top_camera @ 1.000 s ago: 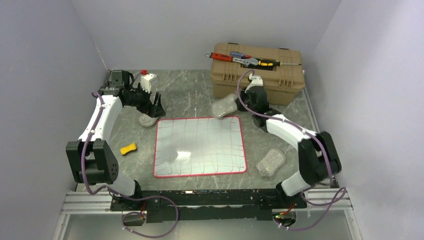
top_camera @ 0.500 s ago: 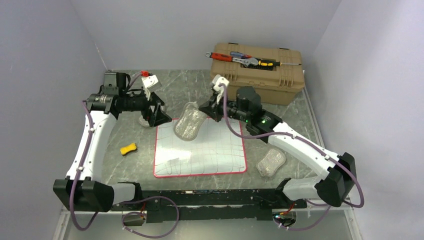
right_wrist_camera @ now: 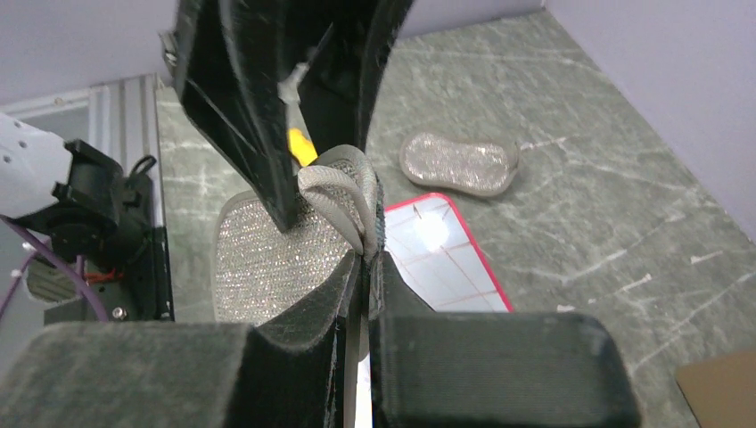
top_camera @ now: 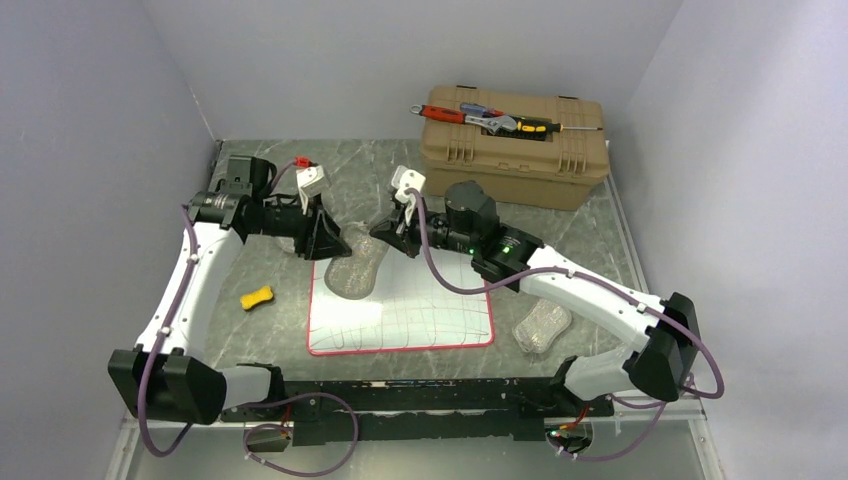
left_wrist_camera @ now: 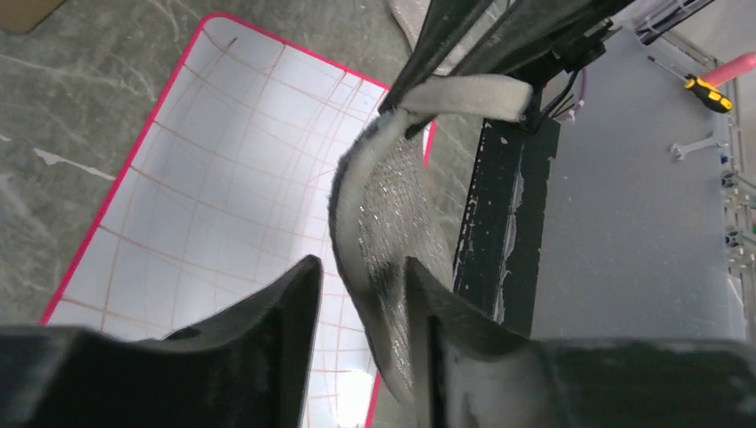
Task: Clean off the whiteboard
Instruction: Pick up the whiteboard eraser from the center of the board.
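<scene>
The whiteboard [top_camera: 420, 305] lies flat mid-table, red-rimmed and crossed by a grid of thin pen lines. My right gripper [top_camera: 388, 232] is shut on the strap loop [right_wrist_camera: 343, 192] of a glittery grey pad [top_camera: 355, 268], which hangs over the board's back left corner. In the right wrist view my right gripper [right_wrist_camera: 365, 259] pinches the strap, with the pad [right_wrist_camera: 267, 259] below it. My left gripper [top_camera: 335, 250] reaches in from the left. In its wrist view the left gripper [left_wrist_camera: 361, 267] stands open around the pad [left_wrist_camera: 383, 196]. The pad touches one finger; a gap shows at the other.
A tan toolbox [top_camera: 515, 150] with hand tools [top_camera: 490, 118] on its lid stands at the back right. A second glittery pad [top_camera: 541, 323] lies right of the board, another [right_wrist_camera: 459, 163] on the table at the back left. A yellow sponge [top_camera: 258, 297] lies left of the board.
My right arm swung left across the board, carrying the pad from the back right corner to the back left. My left gripper moved right to meet it and its jaws narrowed around the pad.
</scene>
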